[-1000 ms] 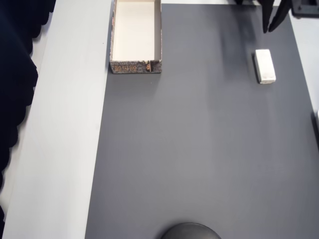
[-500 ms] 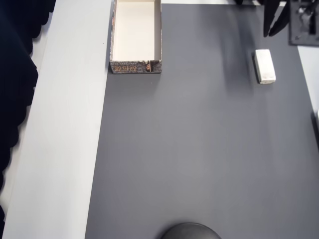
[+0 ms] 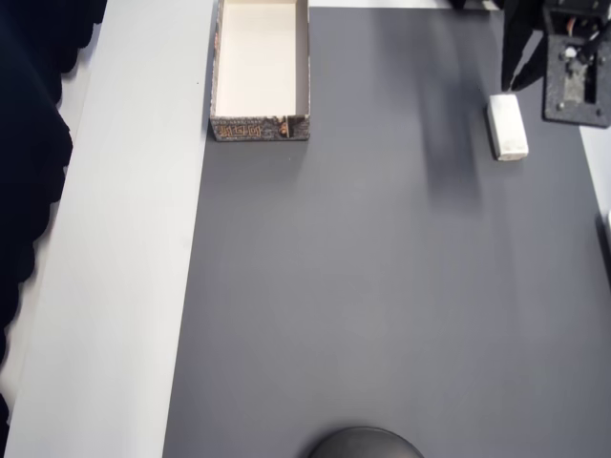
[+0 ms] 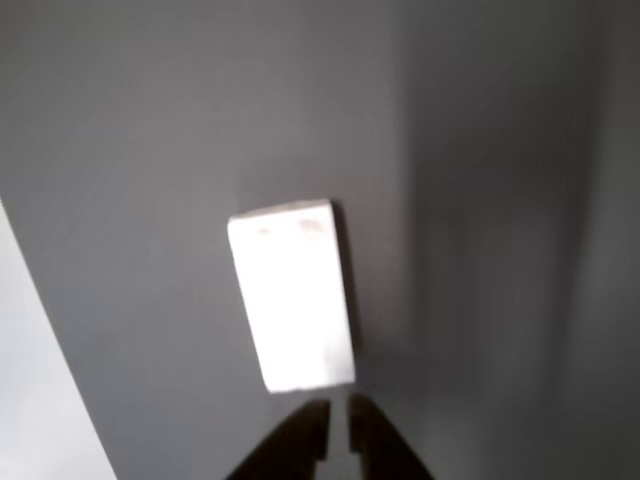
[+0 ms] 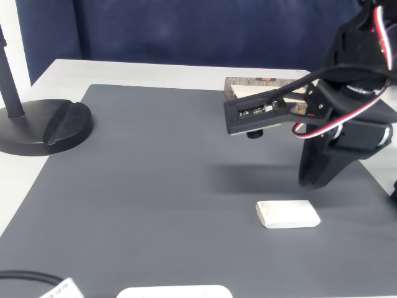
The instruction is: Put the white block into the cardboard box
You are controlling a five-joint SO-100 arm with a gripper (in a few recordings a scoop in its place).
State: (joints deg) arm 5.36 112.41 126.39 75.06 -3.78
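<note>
The white block [image 3: 507, 126] lies flat on the dark grey mat near the right edge of the overhead view. My gripper [image 3: 513, 81] hangs just above the block's upper end in that picture, its black fingers pressed together with nothing between them. In the wrist view the block [image 4: 293, 295] lies just ahead of the gripper [image 4: 338, 430], whose tips almost touch. The fixed view has the gripper [image 5: 313, 180] above and slightly behind the block [image 5: 287, 214]. The cardboard box [image 3: 260, 127] stands at the top left of the mat, cream inside and holding nothing; in the fixed view the box [image 5: 260, 84] is partly behind the arm.
A black round stand base [image 5: 43, 127] sits on the mat's far end from the box, and it shows as a dark dome [image 3: 365, 444] at the overhead view's bottom edge. A pale table strip [image 3: 124, 239] runs along the mat's left side.
The arm has come further into the overhead view from the top right. The shut gripper has moved down the picture toward the white block. Block and box have stayed put.
</note>
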